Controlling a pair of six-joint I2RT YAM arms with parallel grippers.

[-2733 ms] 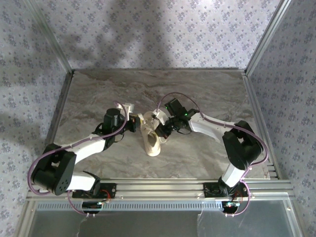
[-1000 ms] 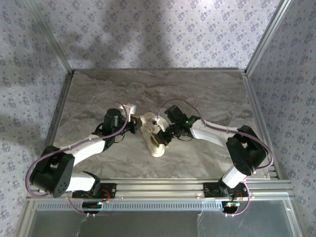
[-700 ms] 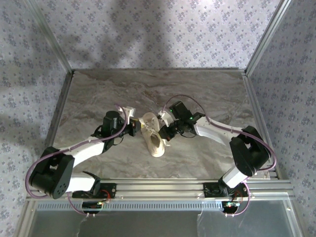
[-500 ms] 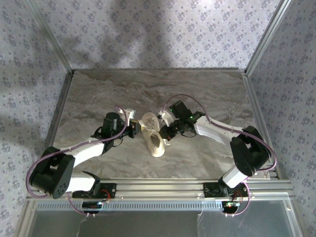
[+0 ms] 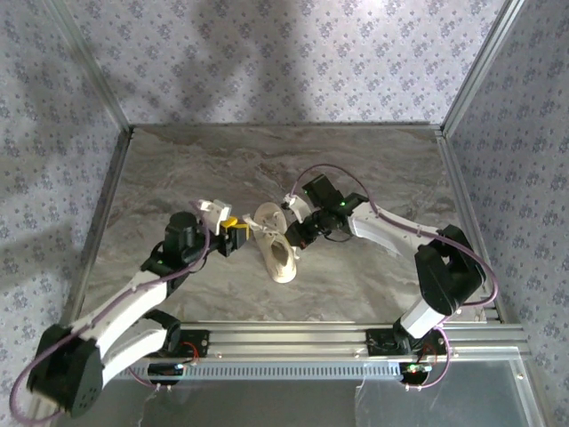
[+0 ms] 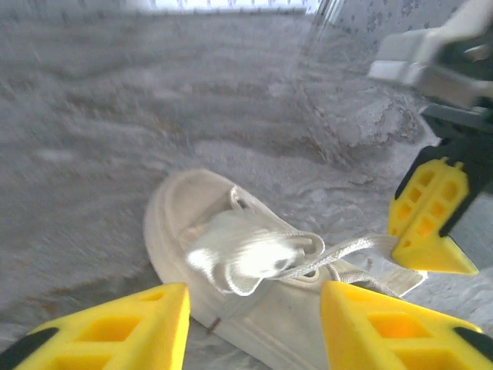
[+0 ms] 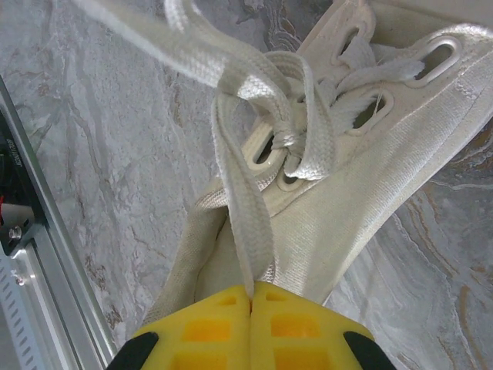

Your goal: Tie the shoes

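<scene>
The small cream shoe (image 5: 279, 255) lies on the marble table between my two grippers, toe toward the near edge. My left gripper (image 5: 234, 235) stands open just left of the shoe, apart from it. In the left wrist view its yellow fingers (image 6: 115, 331) frame the shoe (image 6: 262, 324) and a loose loop of white lace (image 6: 246, 254). My right gripper (image 7: 252, 291) is shut on a white lace (image 7: 248, 220) that runs taut up to the knot over the eyelets. In the top view the right gripper (image 5: 297, 233) sits at the shoe's right side.
The marble tabletop (image 5: 222, 169) has free room behind and on both sides of the shoe. Patterned walls enclose it at the back and sides. An aluminium rail (image 5: 293, 338) with the arm bases runs along the near edge.
My left gripper has opened, let go of the lace and drawn back to the left, away from the shoe. The right gripper stays shut on its lace, shifted slightly.
</scene>
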